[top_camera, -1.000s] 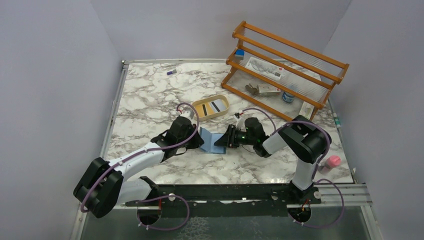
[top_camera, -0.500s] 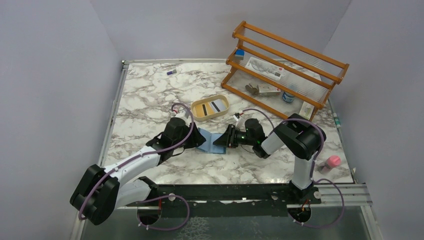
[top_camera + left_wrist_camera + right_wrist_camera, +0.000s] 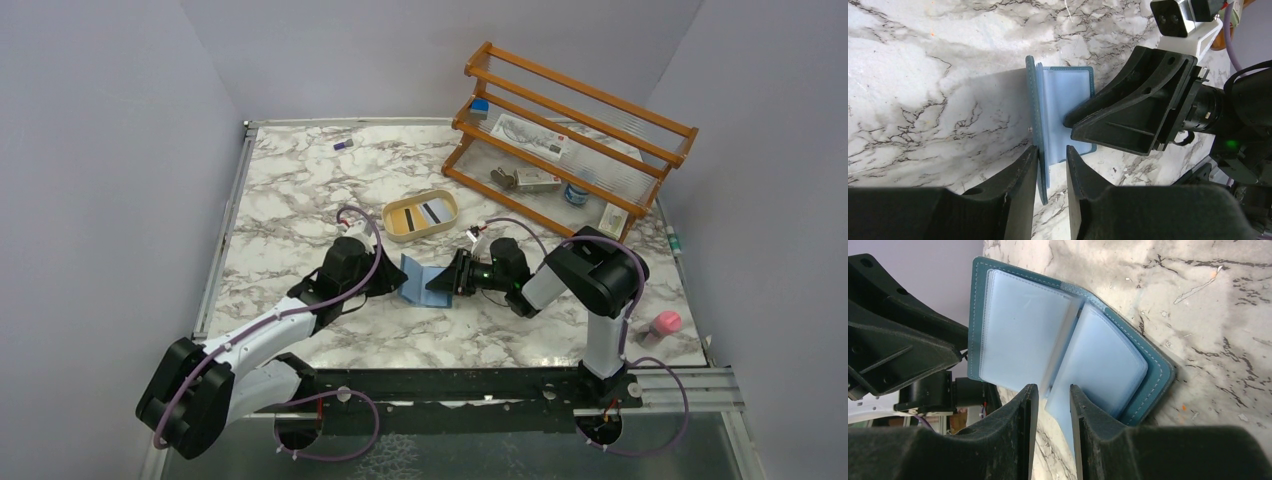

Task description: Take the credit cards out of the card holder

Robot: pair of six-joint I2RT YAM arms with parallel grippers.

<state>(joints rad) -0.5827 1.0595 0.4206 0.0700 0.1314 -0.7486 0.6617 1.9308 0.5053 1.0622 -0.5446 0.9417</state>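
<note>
The teal card holder (image 3: 418, 280) lies open in a V between my two grippers. Its left flap stands upright and its light-blue sleeves (image 3: 1018, 325) look empty. My left gripper (image 3: 390, 276) has that flap's edge (image 3: 1040, 165) between its jaws, with a gap on one side. My right gripper (image 3: 442, 284) reaches in from the right; its jaws stand narrowly apart around one inner sleeve (image 3: 1060, 400), which leans on one finger. The credit cards (image 3: 420, 214), yellow, white and grey with dark stripes, lie in the tan oval tray (image 3: 430, 193) behind the card holder.
A wooden rack (image 3: 570, 140) holding small items stands at the back right. A pink object (image 3: 665, 323) sits at the table's right edge and a small purple piece (image 3: 343, 146) lies at the back. Walls close in on the left and right.
My left gripper has hardly moved and is still at the card holder, whose left flap now stands more upright. The right arm has not moved.
</note>
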